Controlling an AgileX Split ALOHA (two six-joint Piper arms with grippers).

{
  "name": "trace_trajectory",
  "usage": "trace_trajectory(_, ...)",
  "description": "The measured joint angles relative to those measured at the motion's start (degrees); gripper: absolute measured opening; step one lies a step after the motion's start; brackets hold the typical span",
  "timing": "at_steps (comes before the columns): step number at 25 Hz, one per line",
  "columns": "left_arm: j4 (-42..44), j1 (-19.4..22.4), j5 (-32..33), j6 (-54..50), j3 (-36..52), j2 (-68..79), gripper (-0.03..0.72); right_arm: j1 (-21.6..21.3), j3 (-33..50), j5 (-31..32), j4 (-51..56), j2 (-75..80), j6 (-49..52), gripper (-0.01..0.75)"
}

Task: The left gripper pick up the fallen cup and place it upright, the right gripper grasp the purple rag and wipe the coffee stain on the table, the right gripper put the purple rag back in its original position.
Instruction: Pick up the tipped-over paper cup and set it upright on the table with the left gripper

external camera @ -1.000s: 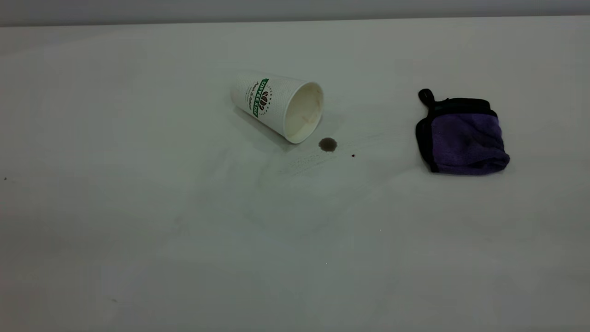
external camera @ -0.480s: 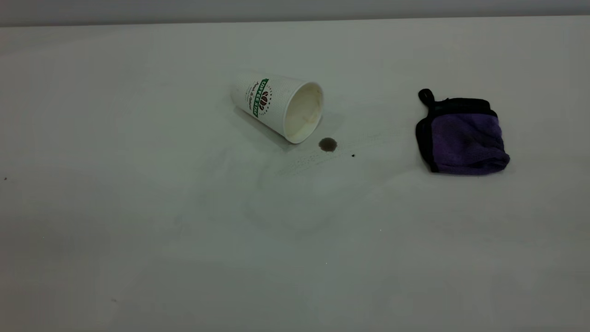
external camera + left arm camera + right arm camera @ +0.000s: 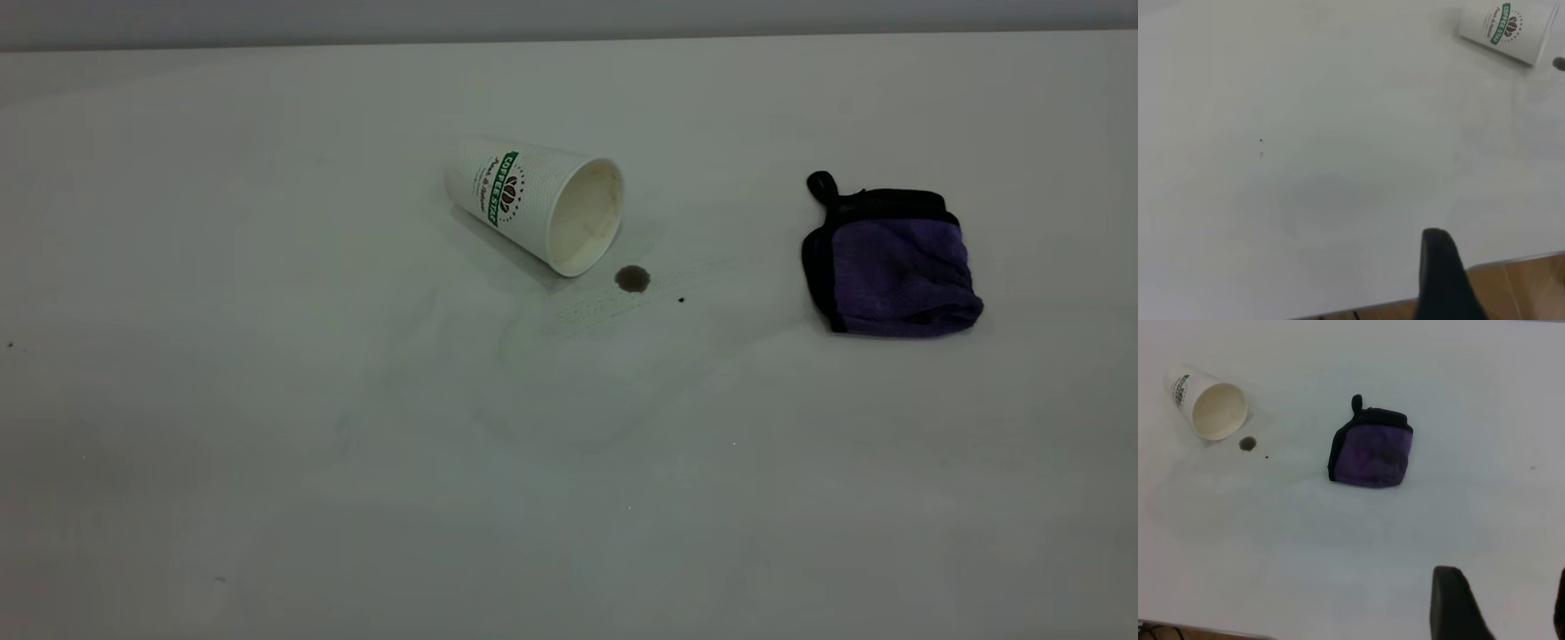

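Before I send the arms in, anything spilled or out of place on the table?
Yes. The cup lies on its side, mouth toward the purple rag. A small brown coffee stain sits just off its rim, with a tiny dark speck beyond. The rag lies folded, apart from both.

black claw fingers (image 3: 1455, 603), rounded tips; matte

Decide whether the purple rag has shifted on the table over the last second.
No. The purple rag lies at the same spot, equally far right of the coffee stain and the fallen cup.
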Motion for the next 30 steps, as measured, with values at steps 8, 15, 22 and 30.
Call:
trace_trajectory(8, 0.0, 0.0, 0.0, -0.6, 0.0, 0.0, 0.473, 0.0, 0.0, 0.0, 0.0, 0.0, 0.0, 0.402)
trace_trajectory(15, 0.0, 0.0, 0.0, -1.8, 0.0, 0.0, 0.45, 0.0, 0.0, 0.0, 0.0, 0.0, 0.0, 0.402)
trace_trajectory(22, 0.0, 0.0, -0.1, -3.6, 0.0, 0.0, 0.403, 0.0, 0.0, 0.0, 0.0, 0.0, 0.0, 0.402)
trace_trajectory(30, -0.3, 0.0, -3.0, -0.8, -0.6, 14.1, 0.421, 0.0, 0.0, 0.0, 0.0, 0.0, 0.0, 0.402)
